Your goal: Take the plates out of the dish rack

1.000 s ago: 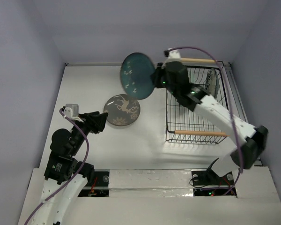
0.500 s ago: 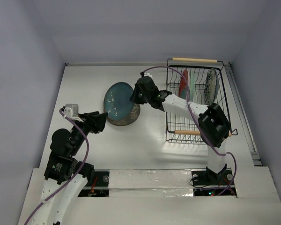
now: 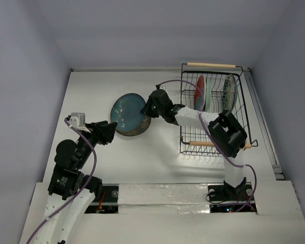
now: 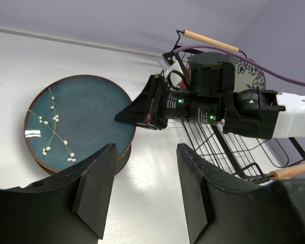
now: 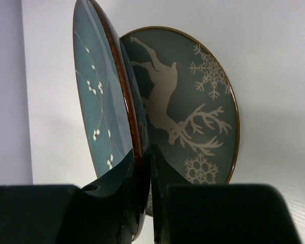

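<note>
My right gripper (image 3: 146, 108) is shut on the rim of the teal-blue plate (image 3: 126, 111) and holds it low and tilted over the grey-brown deer plate (image 3: 135, 131), which lies flat on the table. In the right wrist view the teal plate (image 5: 99, 96) stands edge-on between my fingers, with the deer plate (image 5: 193, 101) just behind it. The left wrist view shows the teal plate (image 4: 73, 119) and the right gripper (image 4: 137, 113) at its edge. My left gripper (image 3: 109, 133) is open and empty, left of the plates. The black wire dish rack (image 3: 213, 147) holds the mint plate (image 3: 207, 93) and the floral plate (image 3: 229, 94) upright.
A reddish upright item (image 3: 200, 92) stands in the rack beside the mint plate. The rack's wooden handles (image 3: 212, 65) lie at its far and near ends. White walls close in the table on the left, back and right.
My right arm has swung the teal plate from high beside the rack down and left. It now sits lower and flatter over the deer plate. My left arm has not moved.
</note>
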You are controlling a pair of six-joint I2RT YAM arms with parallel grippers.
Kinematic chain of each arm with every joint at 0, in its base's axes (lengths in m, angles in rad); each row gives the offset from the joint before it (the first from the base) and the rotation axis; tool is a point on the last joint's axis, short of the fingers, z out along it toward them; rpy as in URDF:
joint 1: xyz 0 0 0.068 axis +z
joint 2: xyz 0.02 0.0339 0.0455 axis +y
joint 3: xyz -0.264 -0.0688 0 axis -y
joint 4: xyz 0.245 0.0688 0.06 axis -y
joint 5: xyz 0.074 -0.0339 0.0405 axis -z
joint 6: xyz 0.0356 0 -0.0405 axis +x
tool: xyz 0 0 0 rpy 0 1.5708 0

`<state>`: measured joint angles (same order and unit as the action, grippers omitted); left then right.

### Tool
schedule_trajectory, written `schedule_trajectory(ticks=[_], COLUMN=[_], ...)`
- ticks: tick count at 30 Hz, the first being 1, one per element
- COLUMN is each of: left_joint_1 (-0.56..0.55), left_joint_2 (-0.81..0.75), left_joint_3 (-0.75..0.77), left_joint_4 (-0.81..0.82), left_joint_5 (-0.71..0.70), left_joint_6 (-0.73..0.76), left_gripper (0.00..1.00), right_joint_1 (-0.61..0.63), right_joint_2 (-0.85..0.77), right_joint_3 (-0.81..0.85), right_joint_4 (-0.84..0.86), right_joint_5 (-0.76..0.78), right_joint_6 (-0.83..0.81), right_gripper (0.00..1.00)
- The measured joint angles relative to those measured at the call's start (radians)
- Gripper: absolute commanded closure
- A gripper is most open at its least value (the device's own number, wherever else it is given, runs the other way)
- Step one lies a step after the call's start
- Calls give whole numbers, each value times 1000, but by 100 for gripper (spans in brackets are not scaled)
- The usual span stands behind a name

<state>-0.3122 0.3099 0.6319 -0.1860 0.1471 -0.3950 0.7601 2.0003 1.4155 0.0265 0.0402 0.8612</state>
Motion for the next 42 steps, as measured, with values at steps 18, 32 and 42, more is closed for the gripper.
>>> schedule_trajectory(ticks=[18,32,42], left_joint_1=[0,0,0], left_joint_2=[-5,-8,-26], left_joint_3=[0,0,0], left_joint_4=[0,1,1], left_joint_5=[5,6,6], left_joint_6=[0,0,0], left_gripper=[53,53,53], right_joint_1=[1,80,78], right_joint_2=[-10,-90,-520], right_joint_3=[-108,-64,-68], right_joint_4=[34,-209,-340], right_joint_5=[-6,188,386], right_joint_6=[-50,-237,-362], right_gripper=[15,34,100])
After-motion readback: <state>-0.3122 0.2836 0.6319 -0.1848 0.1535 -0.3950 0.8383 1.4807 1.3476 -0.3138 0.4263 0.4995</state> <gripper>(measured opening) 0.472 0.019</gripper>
